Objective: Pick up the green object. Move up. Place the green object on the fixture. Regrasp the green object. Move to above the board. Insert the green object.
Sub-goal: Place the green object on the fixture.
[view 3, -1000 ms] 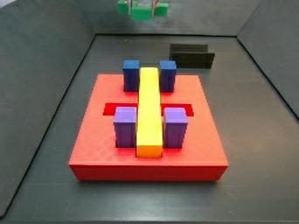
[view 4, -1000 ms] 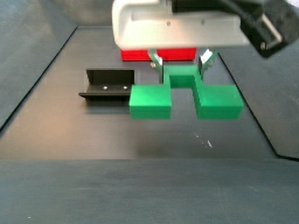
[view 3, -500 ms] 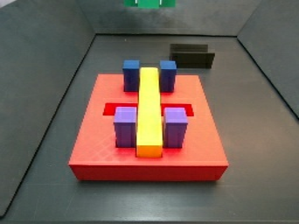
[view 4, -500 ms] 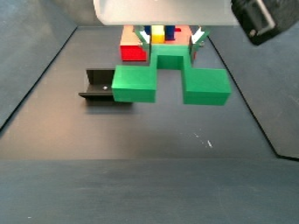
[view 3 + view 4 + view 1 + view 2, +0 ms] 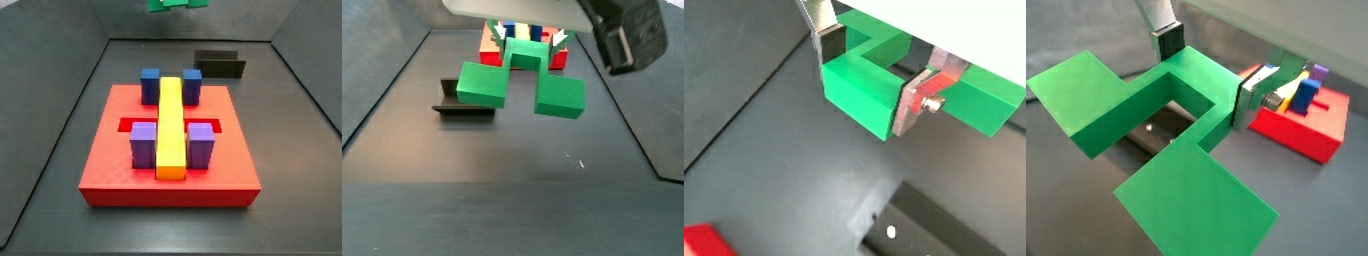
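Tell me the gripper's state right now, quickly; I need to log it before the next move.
Gripper: jaws shut on the green object, held in the air above the floor near the fixture.

Gripper (image 5: 871,72) is showing 2 flat silver finger plates (image 5: 922,97) with dark pads and 1 round screw; a white body and black housing (image 5: 625,35) are sitting above.
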